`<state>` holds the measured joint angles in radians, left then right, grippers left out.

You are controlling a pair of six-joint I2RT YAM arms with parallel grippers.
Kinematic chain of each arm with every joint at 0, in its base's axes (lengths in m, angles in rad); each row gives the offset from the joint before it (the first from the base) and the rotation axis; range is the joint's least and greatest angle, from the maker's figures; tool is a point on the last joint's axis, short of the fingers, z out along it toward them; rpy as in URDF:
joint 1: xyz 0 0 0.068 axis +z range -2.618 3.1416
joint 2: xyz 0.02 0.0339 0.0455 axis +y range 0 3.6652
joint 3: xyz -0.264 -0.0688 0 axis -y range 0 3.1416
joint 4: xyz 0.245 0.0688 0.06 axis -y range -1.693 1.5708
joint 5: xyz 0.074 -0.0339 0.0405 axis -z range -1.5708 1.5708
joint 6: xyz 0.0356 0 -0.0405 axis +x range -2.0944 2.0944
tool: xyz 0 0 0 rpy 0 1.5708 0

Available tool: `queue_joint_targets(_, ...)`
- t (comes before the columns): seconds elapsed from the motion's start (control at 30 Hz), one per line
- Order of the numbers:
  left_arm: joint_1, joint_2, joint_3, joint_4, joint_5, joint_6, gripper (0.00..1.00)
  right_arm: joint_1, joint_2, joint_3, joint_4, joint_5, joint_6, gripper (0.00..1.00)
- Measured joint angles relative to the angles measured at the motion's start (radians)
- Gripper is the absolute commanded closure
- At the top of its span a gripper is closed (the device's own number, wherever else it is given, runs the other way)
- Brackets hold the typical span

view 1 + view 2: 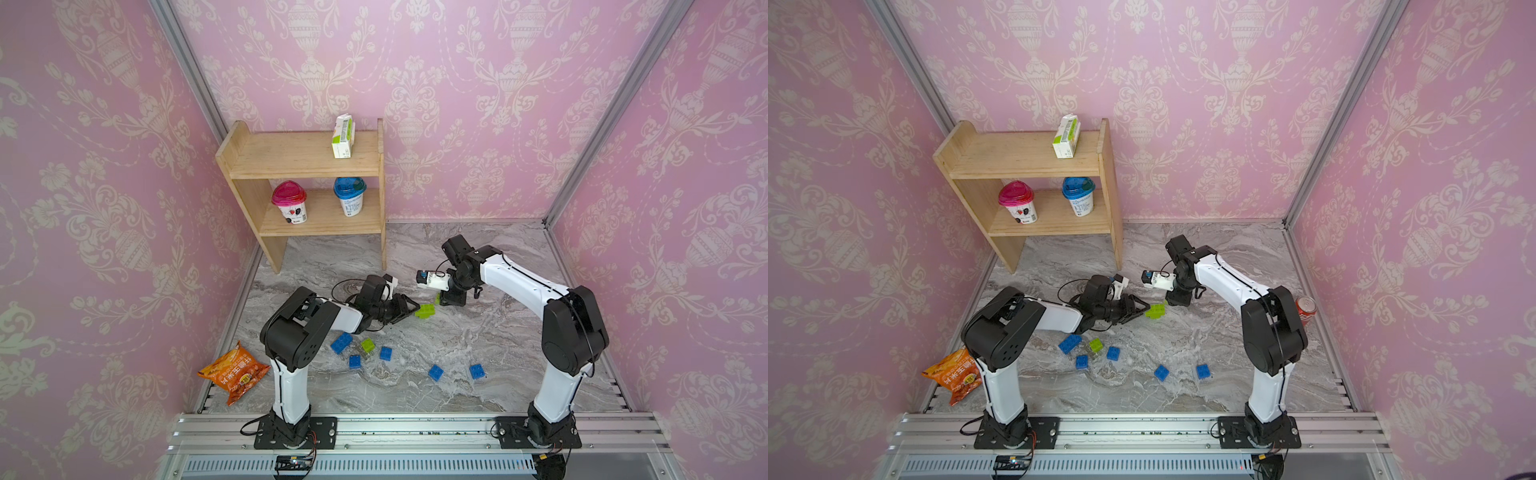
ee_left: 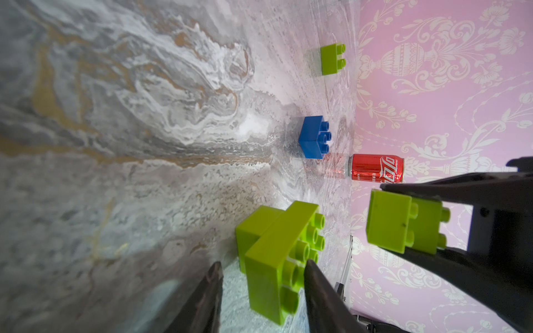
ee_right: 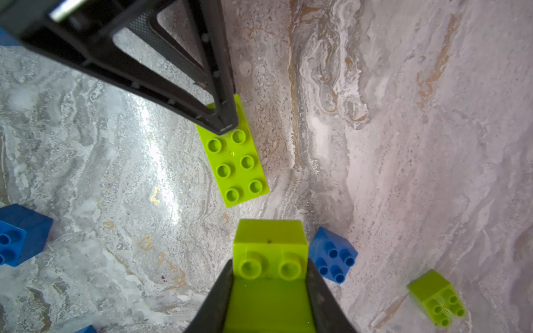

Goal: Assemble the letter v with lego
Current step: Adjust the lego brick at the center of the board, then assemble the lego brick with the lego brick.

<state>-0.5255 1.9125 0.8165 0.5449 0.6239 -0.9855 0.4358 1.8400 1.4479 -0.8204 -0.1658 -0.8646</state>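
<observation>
Lime-green joined bricks (image 2: 268, 245) sit inside my parted left claw (image 2: 262, 262), while my right claw (image 3: 270, 261) clamps a square green brick (image 3: 269, 233).

Long lime brick (image 1: 424, 311) mid-bench, studs up, seated offset on lower lime square (image 2: 252, 230). Held lime square (image 3: 269, 245) clamped in right gripper (image 3: 269, 263), off the bench, just far-right of the stack. Five blue bricks (image 1: 435, 372) and loose lime square (image 1: 368, 344) scattered nearer

Glossy plastic lego (image 3: 236, 161), polished marbled tabletop (image 3: 403, 144)
</observation>
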Motion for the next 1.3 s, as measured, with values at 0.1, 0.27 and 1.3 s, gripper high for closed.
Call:
queue_joint_targets(0.1, 0.000, -0.003, -0.004, 0.021, 0.007, -0.006, 0.58, -0.009, 0.005, 0.011, 0.011, -0.005, 0.001, 1.00)
queue_joint_targets(0.27, 0.000, -0.002, -0.025, 0.061, 0.023, -0.029, 0.62, -0.016, 0.022, 0.017, 0.026, -0.005, 0.008, 1.00)
queue_joint_targets(1.3, 0.001, 0.052, -0.023, 0.150, 0.040, -0.074, 0.73, -0.023, 0.019, -0.042, 0.041, -0.092, -0.028, 1.00)
